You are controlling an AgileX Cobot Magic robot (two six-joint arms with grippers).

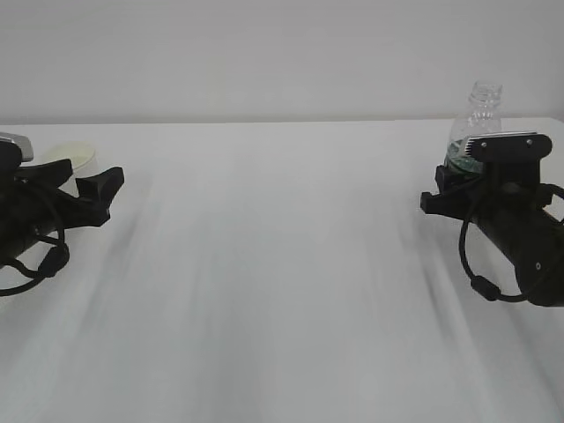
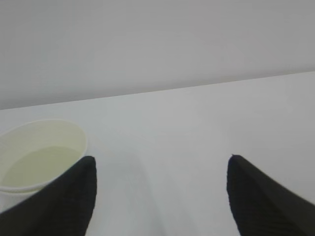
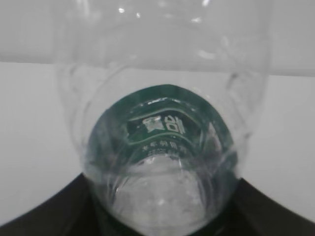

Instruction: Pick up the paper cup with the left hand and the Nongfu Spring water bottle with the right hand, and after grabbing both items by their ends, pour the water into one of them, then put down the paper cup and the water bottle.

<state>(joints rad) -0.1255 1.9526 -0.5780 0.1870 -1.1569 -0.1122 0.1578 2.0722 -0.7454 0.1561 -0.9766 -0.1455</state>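
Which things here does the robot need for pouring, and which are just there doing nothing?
Needed for the job:
paper cup
water bottle
left gripper, open beside the cup
right gripper, around the bottle

Just there:
white table; nothing else lies about.

Exterior view: you look down across tabletop (image 1: 282,264), from well above it, facing back wall, both arms inside frame edges.

Left wrist view: you sit behind left tool (image 2: 162,196), looking forward past both fingertips (image 2: 74,196); paper cup (image 2: 39,157) just outside left fingertip, close.

Right wrist view: you look forward from right tool (image 3: 162,216), water bottle (image 3: 162,147) filling frame, very near.

Shared: cup (image 1: 72,156) and bottle (image 1: 476,123) appear in exterior view too; tabletop and wall in all.
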